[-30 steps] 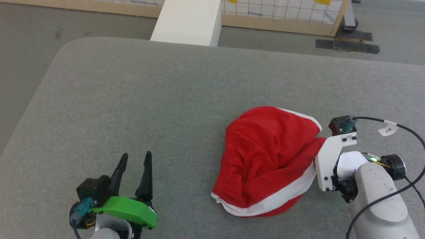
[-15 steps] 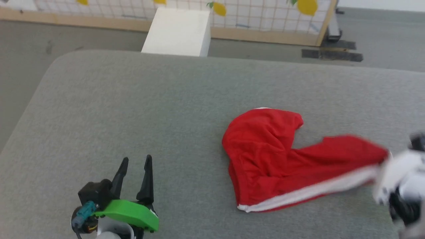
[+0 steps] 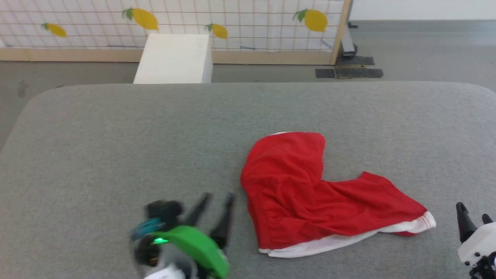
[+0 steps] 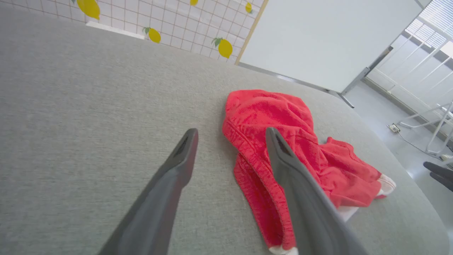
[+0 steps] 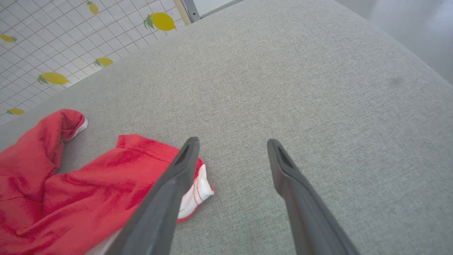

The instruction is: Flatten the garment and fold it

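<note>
The garment [image 3: 310,197], red shorts with white trim, lies rumpled on the grey padded table [image 3: 155,135], one leg stretched out to the right. My left gripper [image 3: 217,205] is open just left of the waistband, blurred in the head view. From the left wrist camera the garment [image 4: 283,141] sits beyond and partly behind the right finger of the left gripper [image 4: 230,136]. My right gripper [image 3: 472,213] is open at the lower right, apart from the leg's white hem. The right wrist view has the garment [image 5: 63,184] to the left of the right gripper [image 5: 231,145], nothing between its fingers.
A white block [image 3: 174,58] stands on the floor beyond the table's far edge. Behind it runs a gridded screen with lemon prints [image 3: 232,23]. The table's right edge [image 5: 407,60] lies close to my right gripper. Bare grey padding spreads to the left and back.
My right gripper pulled one leg of the garment out to the right, then let go and backed off. My left gripper moved right toward the waistband. The head camera tilted up.
</note>
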### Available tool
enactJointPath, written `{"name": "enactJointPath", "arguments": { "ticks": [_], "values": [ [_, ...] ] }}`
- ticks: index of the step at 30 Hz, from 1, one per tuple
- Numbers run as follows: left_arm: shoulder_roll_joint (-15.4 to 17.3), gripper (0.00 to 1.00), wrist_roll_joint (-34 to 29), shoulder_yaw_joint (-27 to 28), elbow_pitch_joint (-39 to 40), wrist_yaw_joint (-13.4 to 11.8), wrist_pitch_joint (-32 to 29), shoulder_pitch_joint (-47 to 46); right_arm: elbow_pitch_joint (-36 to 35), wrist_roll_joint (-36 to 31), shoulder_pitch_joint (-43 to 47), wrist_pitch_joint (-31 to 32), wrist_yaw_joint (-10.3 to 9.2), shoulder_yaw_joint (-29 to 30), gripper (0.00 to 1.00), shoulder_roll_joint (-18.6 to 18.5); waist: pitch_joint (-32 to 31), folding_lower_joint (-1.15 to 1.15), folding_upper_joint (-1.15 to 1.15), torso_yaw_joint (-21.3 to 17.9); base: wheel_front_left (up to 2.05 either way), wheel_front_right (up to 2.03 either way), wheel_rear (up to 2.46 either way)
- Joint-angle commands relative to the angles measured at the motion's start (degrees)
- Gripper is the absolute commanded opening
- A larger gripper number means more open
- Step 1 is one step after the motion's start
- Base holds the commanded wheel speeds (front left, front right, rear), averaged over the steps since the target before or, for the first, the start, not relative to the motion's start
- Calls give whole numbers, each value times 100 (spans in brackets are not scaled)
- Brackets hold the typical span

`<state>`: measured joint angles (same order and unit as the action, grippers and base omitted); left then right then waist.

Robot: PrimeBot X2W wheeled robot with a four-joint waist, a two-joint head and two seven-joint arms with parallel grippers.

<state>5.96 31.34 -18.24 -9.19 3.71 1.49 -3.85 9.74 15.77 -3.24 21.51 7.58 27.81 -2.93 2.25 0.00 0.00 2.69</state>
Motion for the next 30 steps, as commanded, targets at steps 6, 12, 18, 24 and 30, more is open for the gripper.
{"name": "enactJointPath", "arguments": {
  "ticks": [6, 12, 18, 24, 30],
  "values": [
    [-40, 100, 263, -785, -258, -50, -1998, -279, 118, 185, 28, -101, -9, -276, 100, 4, 180, 0, 0, -343, 0, 0, 0],
    [-13, 0, 313, -922, -474, -92, -2375, -371, 272, 223, -29, -283, -9, -394, 100, 5, 374, 0, 0, -464, 0, 0, 0],
    [68, 0, 473, -547, -428, -153, -2080, -523, 375, 221, -31, -329, -9, -445, 100, 5, 414, 0, 0, -341, 0, 0, 0],
    [478, 0, 646, 326, -447, -640, -1859, -751, 454, 191, -111, -360, -9, -629, 100, 5, 420, 0, 0, -241, 0, 0, 0],
    [720, 11, 916, 753, -505, -1011, -2140, -359, 552, 158, -121, -387, -9, -763, 100, 5, 363, 0, 0, -154, 0, 0, 0]
  ]
}}
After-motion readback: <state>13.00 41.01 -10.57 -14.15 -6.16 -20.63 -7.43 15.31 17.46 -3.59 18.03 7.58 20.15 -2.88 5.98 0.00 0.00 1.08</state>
